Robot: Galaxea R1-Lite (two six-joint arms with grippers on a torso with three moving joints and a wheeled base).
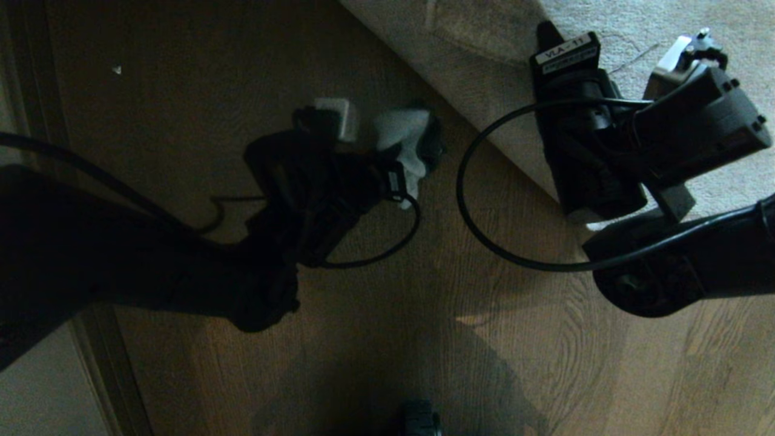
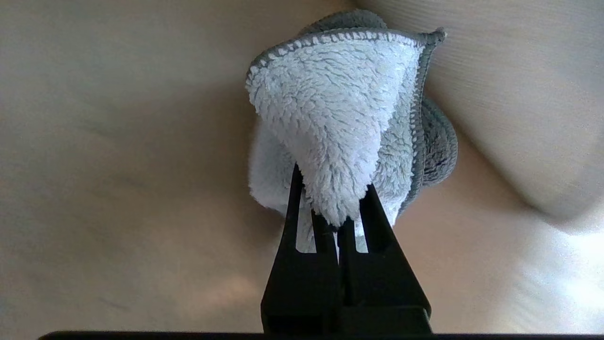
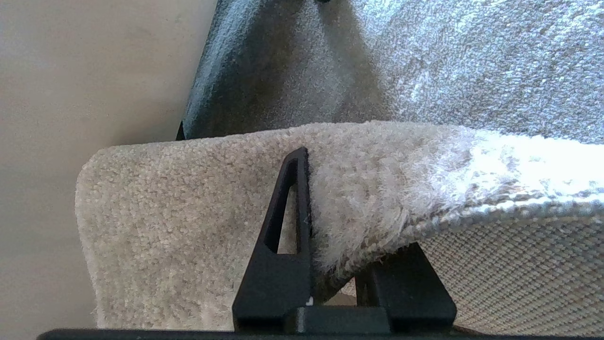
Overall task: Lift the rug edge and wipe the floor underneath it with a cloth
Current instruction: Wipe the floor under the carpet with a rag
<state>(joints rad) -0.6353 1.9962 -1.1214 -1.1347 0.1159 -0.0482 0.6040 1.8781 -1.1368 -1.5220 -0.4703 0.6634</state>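
The cloth (image 2: 330,108), fluffy pale grey-white with a grey stitched hem, is bunched between the fingers of my left gripper (image 2: 332,189), which is shut on it. In the head view that left gripper (image 1: 418,151) holds the cloth (image 1: 402,136) over the brown wood-grain floor (image 1: 424,315), just off the rug edge (image 1: 484,121). My right gripper (image 3: 330,179) is shut on the rug edge (image 3: 188,198): one finger lies on the pile, the other is hidden under the woven backing (image 3: 519,264). The flap is raised off the floor (image 3: 71,71). From above, the right gripper (image 1: 551,36) reaches over the rug.
The grey-beige rug (image 1: 666,18) fills the upper right. Black cables (image 1: 484,230) loop over the floor between the arms. A dark strip and a pale surface (image 1: 91,363) run along the left side. A small white speck (image 1: 117,69) lies on the planks.
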